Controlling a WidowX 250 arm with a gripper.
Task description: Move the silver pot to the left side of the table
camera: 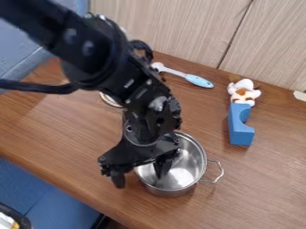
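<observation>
The tool [140, 173] was open, with one finger outside the silver pot [186, 166] and the other inside it, so the wall stood between them. The pot was upright on the bench [65, 129], near its front edge. The step in hand, I judged, was to grasp this wall. It required closing evenly, with the inner finger free of the bottom, then lifting only a little. A one-sided hold could let the pot tilt toward its wire handle [220, 172], so slow carrying was advisable.

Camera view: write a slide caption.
Open gripper straddling the rim of a silver pot, a blue block nearby on the table.
</observation>
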